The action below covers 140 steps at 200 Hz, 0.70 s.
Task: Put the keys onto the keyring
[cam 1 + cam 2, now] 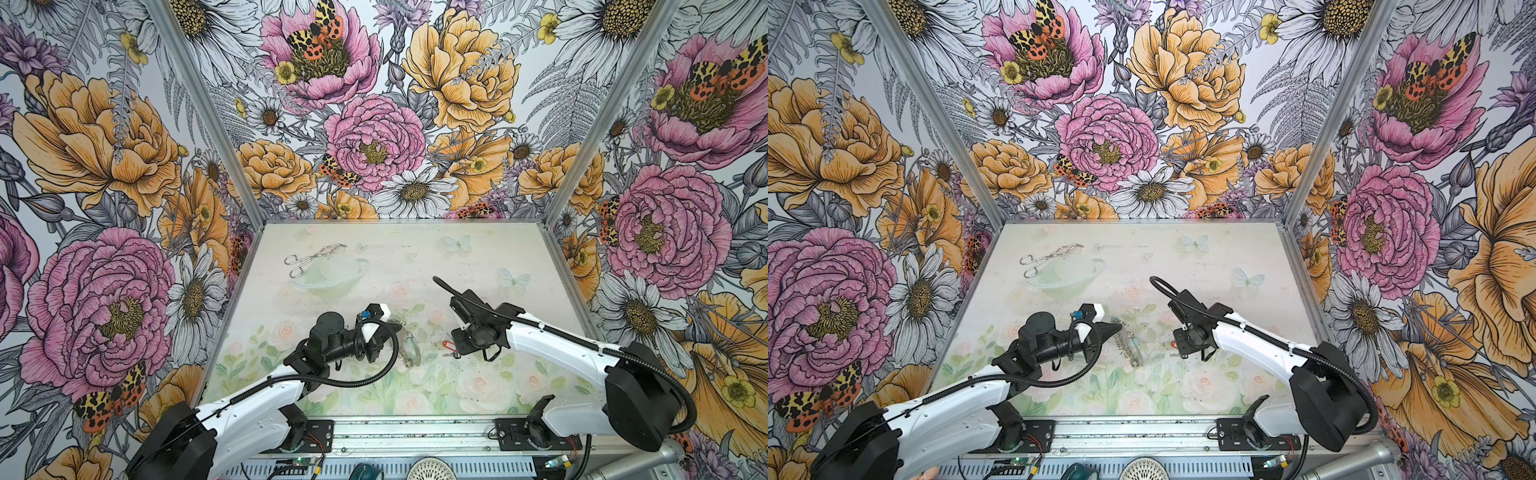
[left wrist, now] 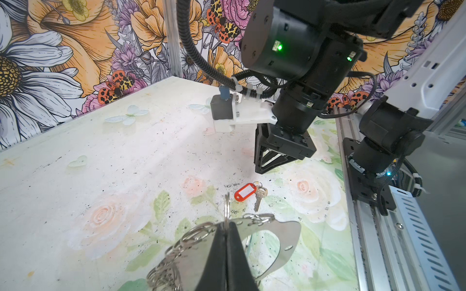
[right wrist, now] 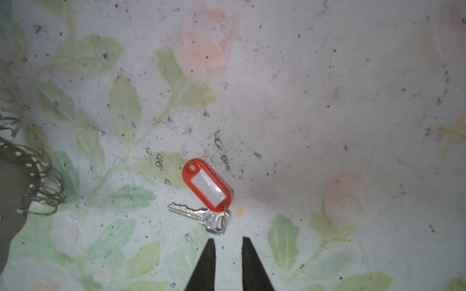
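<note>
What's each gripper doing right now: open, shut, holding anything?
Left gripper: shut on the keyring.
Right gripper: slightly open, empty, poised over the keys.

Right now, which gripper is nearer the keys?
Right. The right gripper hovers close by the keys, jaws slightly apart; the left gripper sits farther off, shut on the keyring.

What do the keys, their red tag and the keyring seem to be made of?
The keys: silvery metal, shiny, with bright glints. The red tag: probably plastic, smooth and glossy, white label inset. The keyring: flat grey hoop, likely dull sheet metal, judging by its punched holes; its small rings look like polished steel wire.
</note>
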{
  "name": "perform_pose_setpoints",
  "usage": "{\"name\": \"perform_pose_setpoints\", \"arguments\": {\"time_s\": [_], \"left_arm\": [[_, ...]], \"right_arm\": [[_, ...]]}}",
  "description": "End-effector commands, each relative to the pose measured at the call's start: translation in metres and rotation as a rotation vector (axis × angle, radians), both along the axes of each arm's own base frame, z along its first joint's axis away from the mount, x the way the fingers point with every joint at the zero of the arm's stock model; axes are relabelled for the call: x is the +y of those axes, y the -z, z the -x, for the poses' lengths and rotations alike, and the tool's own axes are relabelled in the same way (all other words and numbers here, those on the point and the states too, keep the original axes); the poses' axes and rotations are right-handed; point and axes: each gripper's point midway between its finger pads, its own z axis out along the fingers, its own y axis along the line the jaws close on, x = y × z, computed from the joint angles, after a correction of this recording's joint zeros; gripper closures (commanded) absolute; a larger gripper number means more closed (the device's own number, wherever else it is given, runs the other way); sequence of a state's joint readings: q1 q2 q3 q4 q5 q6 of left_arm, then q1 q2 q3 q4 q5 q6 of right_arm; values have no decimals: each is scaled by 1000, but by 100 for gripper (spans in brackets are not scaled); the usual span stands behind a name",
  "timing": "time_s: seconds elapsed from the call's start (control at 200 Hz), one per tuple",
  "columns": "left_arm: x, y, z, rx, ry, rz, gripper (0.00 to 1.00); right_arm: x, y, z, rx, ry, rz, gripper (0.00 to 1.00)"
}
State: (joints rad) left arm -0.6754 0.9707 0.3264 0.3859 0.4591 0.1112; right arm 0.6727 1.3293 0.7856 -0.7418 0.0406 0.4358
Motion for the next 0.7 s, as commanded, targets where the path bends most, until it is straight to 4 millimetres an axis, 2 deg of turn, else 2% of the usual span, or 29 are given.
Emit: {"name": "perform_pose_setpoints", "arguments": {"time_s": [0.0,0.365,0.696], "left_arm": [[3,-2,-4,-20,-17,9,100],[2,-4,-3,-24,-12,16,100],[2,-4,-2,-26,-10,16,100]], "right_arm": [[6,-5,-10,-93,82,-103,80],[9,15,5,-129,141,-209,81],[9,28,3,-139,161,-185,85]]}}
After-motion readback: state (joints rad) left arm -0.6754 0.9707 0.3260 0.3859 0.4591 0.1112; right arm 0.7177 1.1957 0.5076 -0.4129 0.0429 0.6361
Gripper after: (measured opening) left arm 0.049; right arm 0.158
